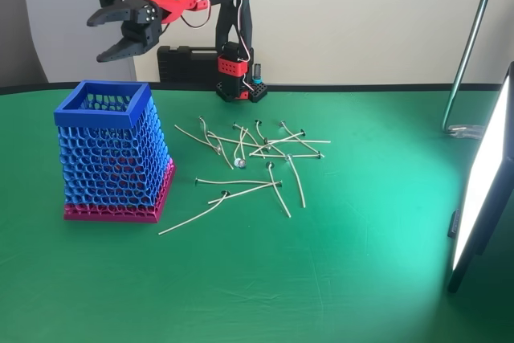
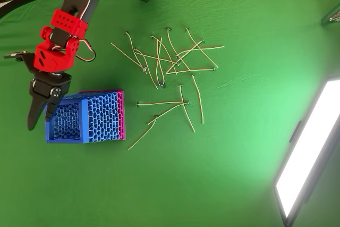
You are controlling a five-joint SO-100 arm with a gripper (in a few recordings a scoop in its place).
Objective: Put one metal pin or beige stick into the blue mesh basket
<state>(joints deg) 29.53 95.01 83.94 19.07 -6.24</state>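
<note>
The blue mesh basket [image 1: 112,158] stands at the left of the green table on its magenta base; in the overhead view the basket [image 2: 87,116] shows its square rim. My gripper [image 1: 100,38] hangs open above and behind the rim, nothing between its fingers. In the wrist view the gripper [image 2: 41,120] sits over the basket's left edge. Several thin beige sticks [image 1: 257,154] with dark heads lie scattered to the right of the basket, and the same scattered sticks [image 2: 170,65] show in the overhead view. One long bowed stick [image 1: 193,216] [image 2: 141,134] lies nearest the basket's base.
A bright light panel [image 1: 482,182] [image 2: 308,152] stands at the right edge. A metal stand pole [image 1: 474,38] rises at the back right. A black case [image 1: 189,62] sits behind the arm's base [image 1: 237,78]. Bare green cloth fills the front.
</note>
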